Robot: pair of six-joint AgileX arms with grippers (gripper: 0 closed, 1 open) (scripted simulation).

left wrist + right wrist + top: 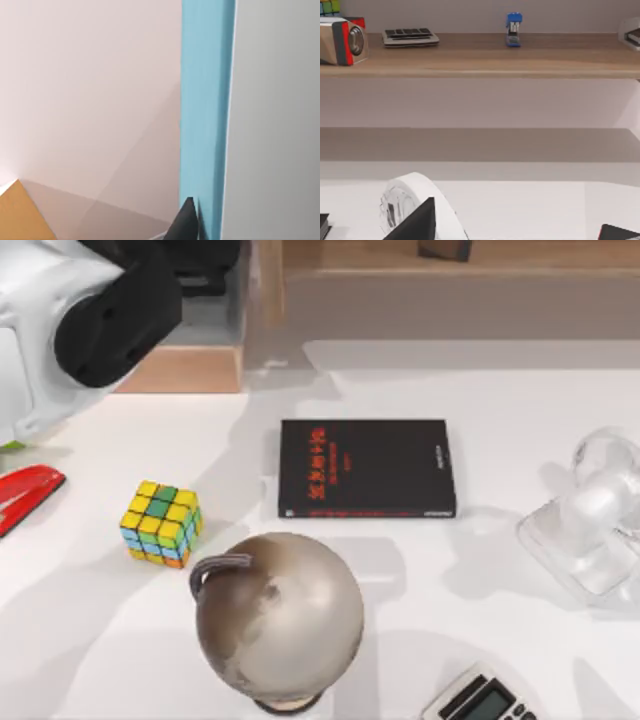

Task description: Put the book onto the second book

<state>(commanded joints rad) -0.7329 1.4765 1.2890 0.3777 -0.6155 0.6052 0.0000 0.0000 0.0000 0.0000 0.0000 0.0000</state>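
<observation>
Closest to the overhead camera looms the left arm (70, 320), a bulky white and black mass at about ten o'clock over the table's far left corner. Its claw cannot be made out from above. In the left wrist view a single dark fingertip (186, 222) lies flat against the teal-blue cover of the book (202, 115), with the white page edges running alongside; the fit looks like a grip on the book, though the second finger is hidden, so I cannot tell for sure. The book's long edge runs straight away from that fingertip.

Next nearest is a brownish globe (280, 618) standing at six o'clock on the white table (430, 580). Just beyond it, near the table's middle, the second book (366, 468) lies flat and apart from everything else, cover up, its long axis running left to right, with the red title line reading across that axis and a red line along its near edge.

A colourful puzzle cube (161, 524) sits at nine o'clock, a red stapler (25, 495) at the left edge, a clear small fan (590, 515) at three o'clock, and a calculator (480, 698) at five o'clock.

The right wrist view shows one dark finger (415, 225) of the right gripper (515, 232), with the fan's white round body behind it and a wooden shelf (480, 60) beyond.
</observation>
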